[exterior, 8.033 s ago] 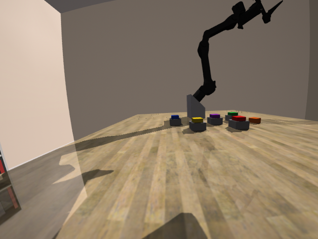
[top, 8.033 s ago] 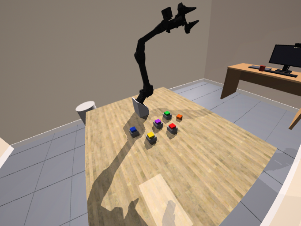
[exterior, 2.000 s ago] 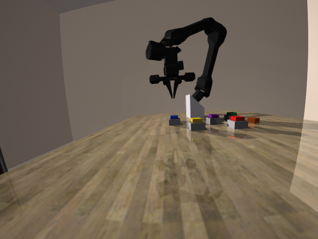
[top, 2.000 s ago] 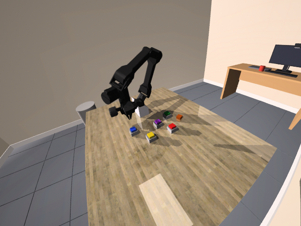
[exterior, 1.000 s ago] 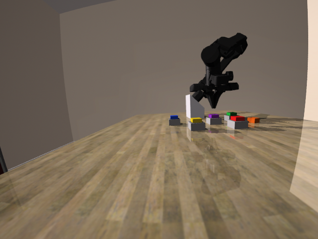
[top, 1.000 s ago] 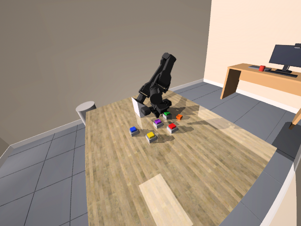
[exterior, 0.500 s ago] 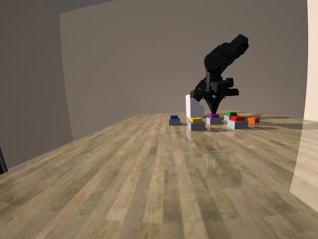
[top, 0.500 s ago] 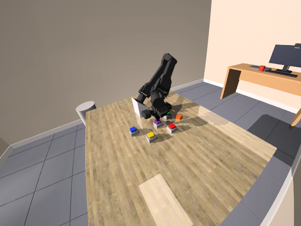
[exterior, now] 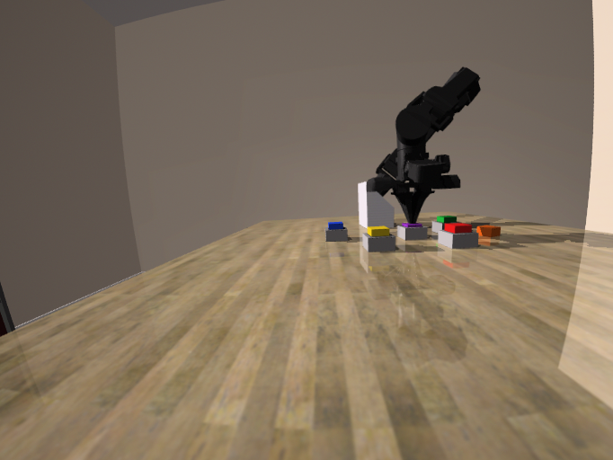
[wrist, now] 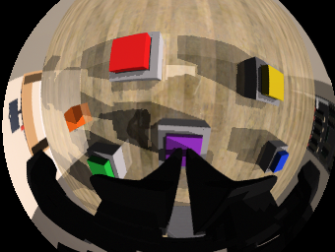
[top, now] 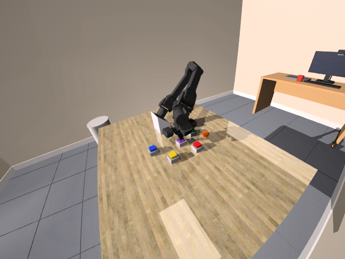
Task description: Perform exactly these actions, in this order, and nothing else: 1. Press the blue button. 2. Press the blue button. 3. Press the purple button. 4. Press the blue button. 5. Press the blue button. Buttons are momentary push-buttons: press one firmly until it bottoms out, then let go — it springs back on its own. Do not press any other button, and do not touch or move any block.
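Observation:
The purple button (top: 179, 140) (exterior: 412, 225) (wrist: 183, 145) sits on its grey base in the middle of the button group. My gripper (top: 181, 138) (exterior: 411, 221) (wrist: 183, 153) is shut and empty, pointing straight down with its fingertips on the purple cap. The cap looks low in its base in the exterior view. The blue button (top: 152, 148) (exterior: 335, 225) (wrist: 279, 160) stands apart to the left, untouched.
A yellow button (top: 172, 155) (exterior: 377, 231) (wrist: 272, 83), a red button (top: 197, 144) (exterior: 457, 227) (wrist: 131, 53) and a green button (exterior: 446, 218) (wrist: 100, 166) stand around the purple one. An orange block (top: 205, 134) (exterior: 489, 230) (wrist: 78, 117) lies right of them. A white wedge (top: 158, 124) (exterior: 372, 207) stands behind.

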`<action>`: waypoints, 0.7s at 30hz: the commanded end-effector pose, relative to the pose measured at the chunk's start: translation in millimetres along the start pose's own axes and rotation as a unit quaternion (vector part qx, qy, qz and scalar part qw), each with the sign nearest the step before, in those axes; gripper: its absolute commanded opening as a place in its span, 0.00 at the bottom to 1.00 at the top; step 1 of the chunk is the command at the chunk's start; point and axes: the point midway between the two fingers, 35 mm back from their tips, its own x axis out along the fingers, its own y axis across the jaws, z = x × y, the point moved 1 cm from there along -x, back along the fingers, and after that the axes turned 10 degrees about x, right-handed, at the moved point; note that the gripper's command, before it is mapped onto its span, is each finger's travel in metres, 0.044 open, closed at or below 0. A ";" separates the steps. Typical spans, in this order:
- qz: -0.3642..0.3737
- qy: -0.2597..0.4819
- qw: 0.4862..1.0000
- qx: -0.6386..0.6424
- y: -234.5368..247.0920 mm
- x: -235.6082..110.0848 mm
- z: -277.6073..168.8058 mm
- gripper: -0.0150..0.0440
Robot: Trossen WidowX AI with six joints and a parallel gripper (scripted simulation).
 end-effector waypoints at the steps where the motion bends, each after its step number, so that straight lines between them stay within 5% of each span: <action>1: 0.002 0.001 1.000 0.003 0.3 0.6 -0.6 0.29; 14: 0.001 0.001 1.000 0.003 -0.3 -35.8 0.0 0.29; 21: 0.000 0.001 1.000 0.003 -0.7 -95.1 -0.1 0.29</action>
